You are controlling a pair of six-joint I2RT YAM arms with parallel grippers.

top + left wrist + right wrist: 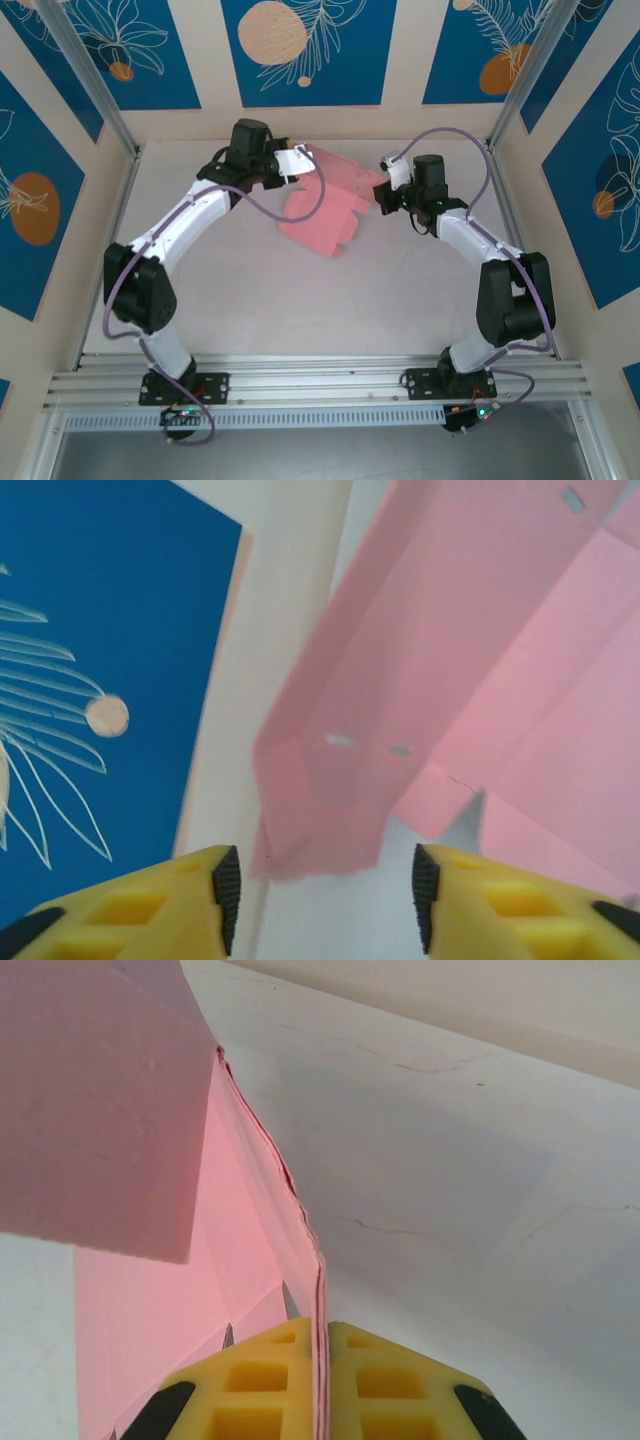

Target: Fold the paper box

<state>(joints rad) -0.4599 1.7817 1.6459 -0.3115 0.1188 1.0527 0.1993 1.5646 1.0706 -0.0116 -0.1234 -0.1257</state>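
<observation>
The pale pink paper box (325,205) lies partly folded near the back middle of the table, with its right side raised. My right gripper (384,192) is shut on that raised right edge; in the right wrist view the doubled pink edge (318,1360) is pinched between the yellow fingers (260,1380). My left gripper (300,160) stands open at the box's back left end. In the left wrist view a folded pink flap (320,810) hangs just beyond the two black pads (228,890), touching neither, and the space between the jaws holds nothing.
The beige back wall (400,120) with blue patterned panels (300,50) stands close behind the box. Aluminium frame posts (90,80) rise at the back corners. Bare table (300,310) stretches between the box and the arm bases.
</observation>
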